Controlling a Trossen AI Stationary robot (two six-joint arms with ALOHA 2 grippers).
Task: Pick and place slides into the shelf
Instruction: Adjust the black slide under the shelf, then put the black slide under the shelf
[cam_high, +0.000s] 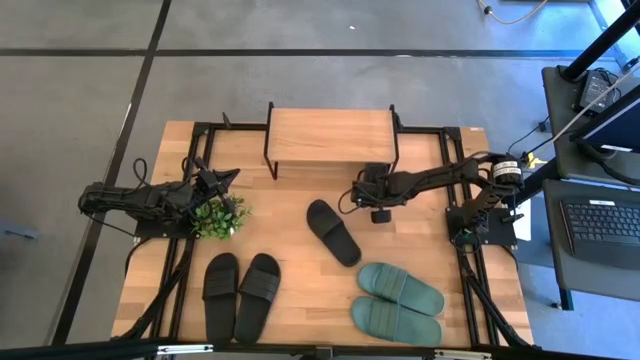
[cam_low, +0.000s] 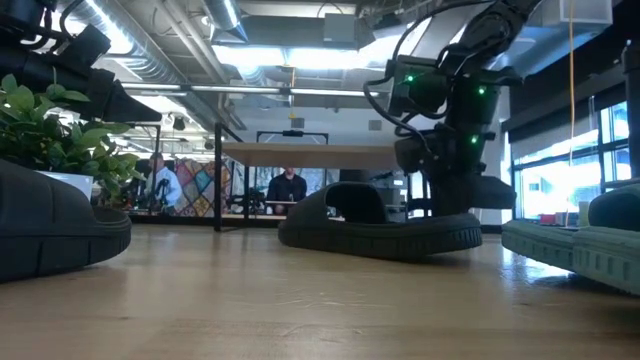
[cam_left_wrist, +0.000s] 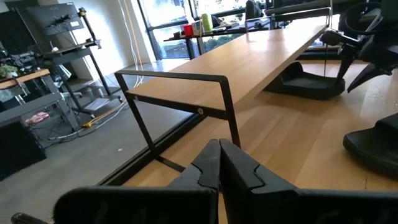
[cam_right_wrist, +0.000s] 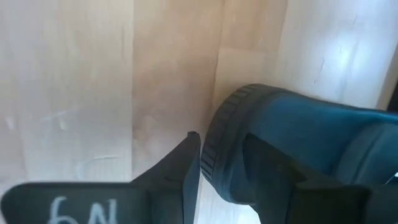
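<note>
The left gripper (cam_high: 228, 178) is squeezed shut and holds nothing. It hangs over the small green plant (cam_high: 219, 216). A pair of black slides (cam_high: 241, 293) lies in front of it. The shelf (cam_high: 331, 134) stands to its right, at the back of the table (cam_high: 300, 300). The right gripper (cam_high: 372, 195) sits just in front of the shelf. Its fingers (cam_right_wrist: 186, 168) are apart, with nothing between them. One black slide (cam_high: 332, 231) lies just to its left. The green slides (cam_high: 398, 302) lie nearer the table's front edge.

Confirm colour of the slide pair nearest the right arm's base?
Sage green, ribbed straps; clearest in the high view.
</note>
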